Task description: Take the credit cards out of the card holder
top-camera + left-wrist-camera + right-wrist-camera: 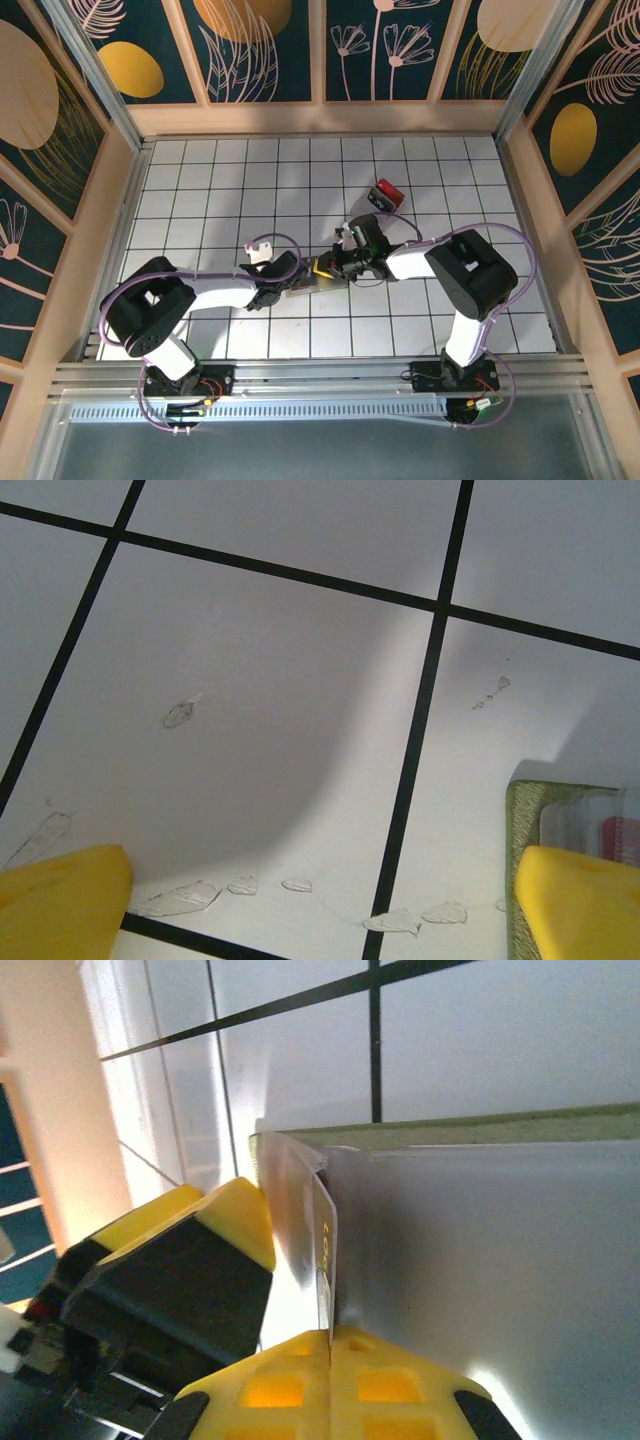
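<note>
R pincer point(330, 1360) clamps card point(322, 1250) edge | card holder point(450, 1132) dead ahead, card in line w/ tips | L pincer point(320, 900) spread wide, one tip over holder corner

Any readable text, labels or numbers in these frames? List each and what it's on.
Nothing legible.
Card, right wrist view: gold raised marks, seen nearly edge-on, too skewed to read.
Cards in the holder, left wrist view: a red patch, blurred, no text made out.
Red item, top view: too small to read.
</note>
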`<state>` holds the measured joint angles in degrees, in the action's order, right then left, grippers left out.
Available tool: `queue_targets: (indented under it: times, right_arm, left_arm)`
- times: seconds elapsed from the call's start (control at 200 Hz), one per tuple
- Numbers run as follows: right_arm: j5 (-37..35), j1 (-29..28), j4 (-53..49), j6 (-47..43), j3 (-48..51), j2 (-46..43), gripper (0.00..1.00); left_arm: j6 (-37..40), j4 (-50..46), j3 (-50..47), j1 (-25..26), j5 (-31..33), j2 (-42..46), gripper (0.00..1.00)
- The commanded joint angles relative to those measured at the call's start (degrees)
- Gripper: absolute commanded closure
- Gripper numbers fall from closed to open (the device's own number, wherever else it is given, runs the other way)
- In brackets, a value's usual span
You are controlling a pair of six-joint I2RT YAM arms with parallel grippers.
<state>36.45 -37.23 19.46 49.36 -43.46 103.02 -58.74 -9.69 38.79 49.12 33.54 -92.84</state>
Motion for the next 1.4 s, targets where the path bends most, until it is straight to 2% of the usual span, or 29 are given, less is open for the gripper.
queue_targets:
  times: [0.0,0.125,0.315,0.676,1.036,1.131,1.231,1.396]
  right_arm:
    - [-7.33,-0.81,-11.43,-6.18,-3.45,-0.95,1.00]
    - [-9.80,-2.40,-15.60,-7.85,-6.47,-0.78,1.00]
    - [-9.82,-2.93,-15.45,-7.21,-7.07,-1.24,1.00]
    - [-10.26,-2.82,-19.08,-9.25,-8.04,-2.11,1.00]
    - [-10.05,-1.84,-27.59,-15.43,-11.13,-1.43,1.00]
    - [-8.93,-1.57,-26.43,-15.19,-11.53,-1.40,1.00]
    - [-7.27,-1.56,-23.26,-13.51,-11.22,-1.17,0.91]
    - [-4.55,-1.60,-16.01,-9.65,-9.28,-0.94,0.86]
  left_arm:
    - [3.70,-6.21,0.13,0.36,-3.55,0.53,0.01]
    - [6.36,-4.94,0.49,0.32,-3.91,5.07,0.01]
    - [10.06,0.49,-0.30,0.36,-6.88,9.52,0.01]
    - [9.96,-1.33,1.21,0.31,-4.28,1.34,0.01]
    - [11.10,-1.07,1.03,0.36,-3.65,-0.39,0.01]
    - [11.43,-0.70,0.81,0.31,-4.05,-0.57,0.01]
    - [11.58,-0.41,0.68,0.36,-4.38,-0.85,0.01]
    - [11.59,-0.07,0.18,0.36,-5.30,-1.95,0.01]
